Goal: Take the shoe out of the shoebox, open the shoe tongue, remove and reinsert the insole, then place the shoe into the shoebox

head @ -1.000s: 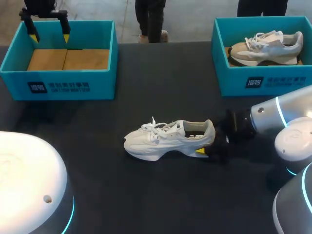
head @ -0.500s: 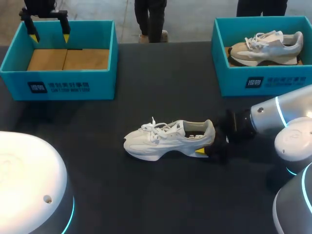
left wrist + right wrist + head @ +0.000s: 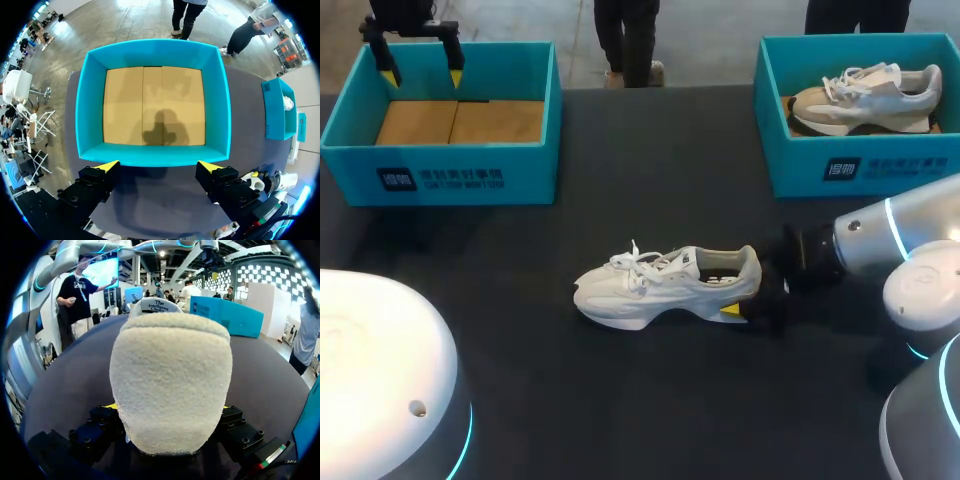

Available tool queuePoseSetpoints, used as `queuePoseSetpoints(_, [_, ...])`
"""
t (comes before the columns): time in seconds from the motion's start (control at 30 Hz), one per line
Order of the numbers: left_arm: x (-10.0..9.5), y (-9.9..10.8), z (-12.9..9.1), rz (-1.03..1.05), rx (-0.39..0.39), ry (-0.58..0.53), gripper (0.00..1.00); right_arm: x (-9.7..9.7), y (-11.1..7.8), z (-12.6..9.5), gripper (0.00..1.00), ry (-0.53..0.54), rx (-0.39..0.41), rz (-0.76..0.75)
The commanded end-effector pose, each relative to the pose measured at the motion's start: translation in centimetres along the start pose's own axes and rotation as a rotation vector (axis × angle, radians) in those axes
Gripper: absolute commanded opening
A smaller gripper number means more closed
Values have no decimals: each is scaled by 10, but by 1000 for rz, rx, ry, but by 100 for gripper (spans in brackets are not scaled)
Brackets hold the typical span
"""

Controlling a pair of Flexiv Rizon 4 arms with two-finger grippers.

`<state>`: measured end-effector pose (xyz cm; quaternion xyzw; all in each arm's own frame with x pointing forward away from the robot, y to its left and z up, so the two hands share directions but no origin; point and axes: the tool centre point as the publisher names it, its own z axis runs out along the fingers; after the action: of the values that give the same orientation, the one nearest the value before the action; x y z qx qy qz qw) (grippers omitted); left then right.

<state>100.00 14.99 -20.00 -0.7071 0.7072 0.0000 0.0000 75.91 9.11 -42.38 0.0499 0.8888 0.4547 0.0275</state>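
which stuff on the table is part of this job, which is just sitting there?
Job: white sneaker on the table; right gripper, shut on its heel; empty shoebox; left gripper, open above it.
Idle, probably: second shoebox; beige sneaker inside it.

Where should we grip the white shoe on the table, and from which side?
Probably the heel, from behind, straddling its two sides. The white shoe stands upright on its sole, toe toward my left, and the heel is its narrow end; the right gripper clamps it there.
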Motion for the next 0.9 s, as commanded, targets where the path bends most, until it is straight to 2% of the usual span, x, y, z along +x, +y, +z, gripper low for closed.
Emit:
queuePoseSetpoints(0.03, [0, 0, 0, 0, 0, 0, 100, 0, 1, 4, 0, -3, 7, 1])
queuePoseSetpoints(0.43, [32, 26, -1, -101, 38, -15, 100, 0, 1, 4, 0, -3, 7, 1])
queuePoseSetpoints(0.73, [71, 46, 6, -109, 74, -57, 100, 0, 1, 4, 0, -3, 7, 1])
queuePoseSetpoints(0.9, [91, 57, 2, -92, 76, -38, 100, 0, 1, 4, 0, -3, 7, 1])
